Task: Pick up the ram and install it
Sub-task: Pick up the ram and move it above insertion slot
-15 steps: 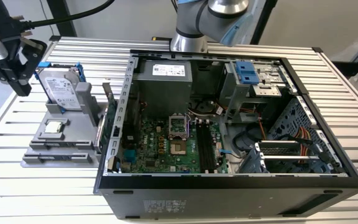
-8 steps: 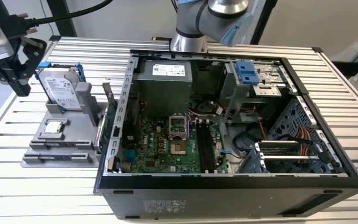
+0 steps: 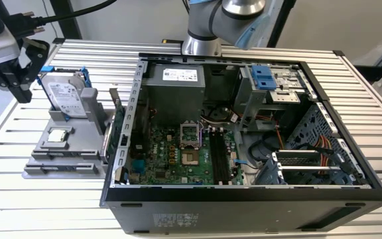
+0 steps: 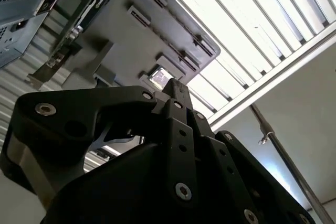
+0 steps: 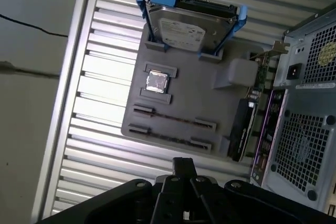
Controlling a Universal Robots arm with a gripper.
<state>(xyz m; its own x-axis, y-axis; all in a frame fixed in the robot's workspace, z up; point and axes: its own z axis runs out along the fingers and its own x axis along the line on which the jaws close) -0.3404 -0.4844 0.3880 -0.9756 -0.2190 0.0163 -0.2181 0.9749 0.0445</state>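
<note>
The gripper [image 5: 184,163] is held near the grey parts tray [image 5: 181,95] on the bench [image 5: 100,93], fingers pressed together on nothing. The ram stands in the slotted holders of the tray, so it is not yet picked up or installed.

We can read no text. Print stands on the hard drive label [image 5: 181,31], the white power supply sticker [image 3: 179,74] and a grey sticker [image 3: 175,219] on the computer case [image 3: 244,206] wall, but we make out no letters or numbers.
</note>
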